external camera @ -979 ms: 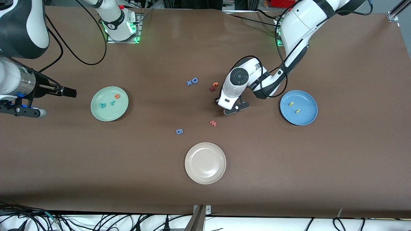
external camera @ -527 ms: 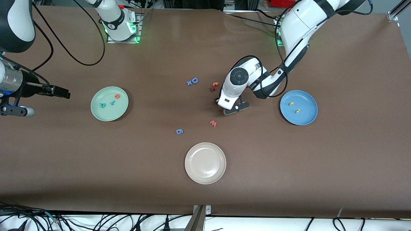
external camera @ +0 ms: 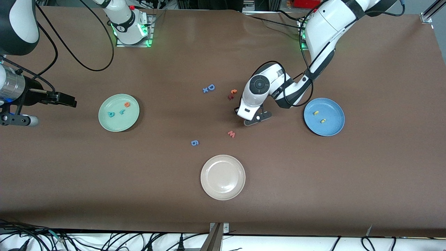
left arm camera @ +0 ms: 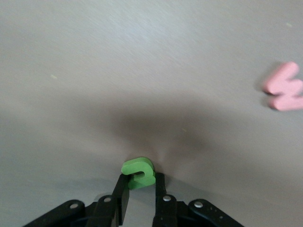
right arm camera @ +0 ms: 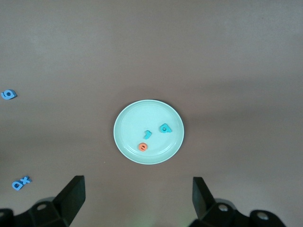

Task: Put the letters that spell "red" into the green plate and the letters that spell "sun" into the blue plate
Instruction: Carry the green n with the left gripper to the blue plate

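My left gripper point(external camera: 244, 116) hangs low over the middle of the table, shut on the small green "u"/"n" letter point(left arm camera: 138, 173); in the front view the hand hides that letter. The blue plate point(external camera: 331, 129) at the left arm's end holds two yellow letters point(external camera: 315, 113) point(external camera: 323, 121). The green plate point(external camera: 115, 123) holds the teal "d" point(external camera: 111, 114), teal "r" point(external camera: 122, 112) and orange "e" point(external camera: 127, 104). My right gripper point(external camera: 71, 101) is open and empty, up over the table beside the green plate point(right arm camera: 123, 142), toward the right arm's end.
A pink "w" point(external camera: 231, 134) lies just nearer the camera than the left hand. An orange and a dark red letter point(external camera: 232, 94) and a blue "D" with an "x" point(external camera: 209, 88) lie farther off. A blue "6" point(external camera: 194, 142) and a cream plate point(external camera: 223, 177) lie nearest.
My right arm has barely moved and is still beside the green plate. The left gripper has tightened on the green letter and barely shifted.
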